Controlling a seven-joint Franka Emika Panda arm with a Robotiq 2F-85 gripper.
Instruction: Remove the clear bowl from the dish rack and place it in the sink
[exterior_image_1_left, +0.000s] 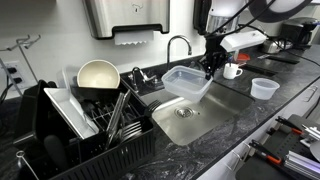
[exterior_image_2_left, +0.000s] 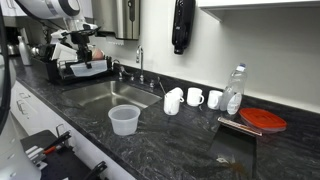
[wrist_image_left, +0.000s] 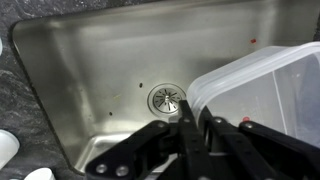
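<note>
In an exterior view the gripper is holding the clear bowl by its rim, with the jaws closed tight on the thin plastic. The tub is hanging at 8 o'clock from the gripper. It is staying above the sink, just below the faucet and well apart from the dish rack at 8 o'clock. In the wrist view the bowl is spreading toward 2 o'clock from the fingers, and the round drain is showing at 10 o'clock from them.
</note>
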